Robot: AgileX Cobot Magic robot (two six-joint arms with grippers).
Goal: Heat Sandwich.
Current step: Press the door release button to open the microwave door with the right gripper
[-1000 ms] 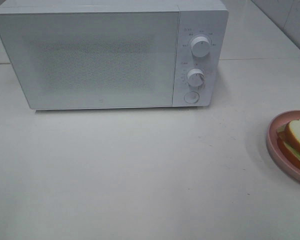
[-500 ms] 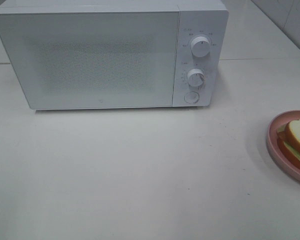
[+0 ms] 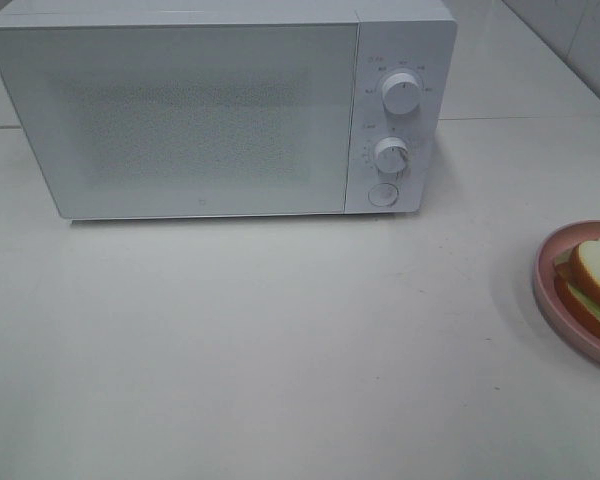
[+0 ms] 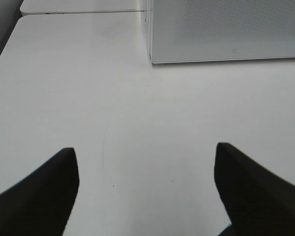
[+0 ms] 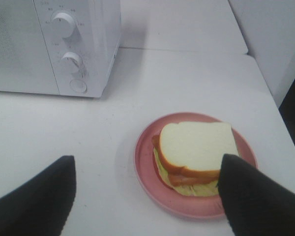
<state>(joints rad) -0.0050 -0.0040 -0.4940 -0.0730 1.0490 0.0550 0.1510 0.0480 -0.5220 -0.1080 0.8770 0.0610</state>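
- While the microwave (image 3: 220,110) sits with its door (image 3: 190,120) shut, nothing is in hand yet, and neither arm shows on the high camera.
- Look out at 4 o'clock from the microwave: that's the sandwich (image 5: 194,147) on its pink plate (image 5: 152,196), well apart from the oven and half cut off by the frame edge.
- Over that way the right gripper (image 5: 147,157) hangs above the table (image 3: 280,350) facing the plate, jaws spread wide and empty. One finger hides the sandwich's near corner from its own camera. I can't tell whether it touches.
- Now the left gripper (image 4: 145,146): wide and empty too, bare table under it, the door's lower corner ahead.
- My read is that we're right at the start, and the door has to open before the food goes anywhere.
- See the round button (image 3: 383,194) at 6 o'clock below the two knobs (image 3: 401,92)? It looks like the release. Press it square and gently so the oven doesn't slide back.
- For the pick-up I'd take the plate by its rim rather than pinch the bread, since soft slices could squash or shear apart.
- Keep the plate level and clear of the swinging door.
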